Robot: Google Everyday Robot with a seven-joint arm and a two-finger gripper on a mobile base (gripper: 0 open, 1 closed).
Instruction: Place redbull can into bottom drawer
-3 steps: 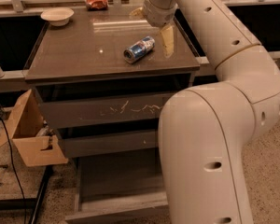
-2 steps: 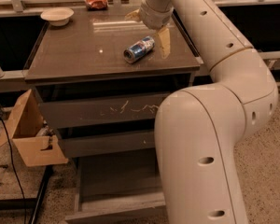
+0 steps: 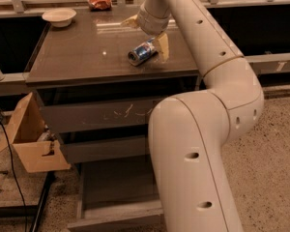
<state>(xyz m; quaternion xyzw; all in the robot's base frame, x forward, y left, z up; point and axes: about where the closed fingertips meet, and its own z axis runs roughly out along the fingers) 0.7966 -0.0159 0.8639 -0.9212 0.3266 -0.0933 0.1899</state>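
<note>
Redbull can (image 3: 141,51) lying just beside jaws

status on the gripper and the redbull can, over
Gripper open, low over the countertop, one finger beside the redbull can. Can on its side, not lifted. Bottom drawer pulled out; robot arm hides its right part.

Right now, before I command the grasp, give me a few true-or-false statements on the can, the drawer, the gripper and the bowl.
1. The redbull can lies on its side on the cabinet top. True.
2. The bottom drawer is shut. False: it stands pulled out, with nothing in the part of its tray that shows.
3. The gripper is over the cabinet top, right by the can, open. True.
4. The white bowl sits at the front right corner. False: it is at the back left corner.
</note>
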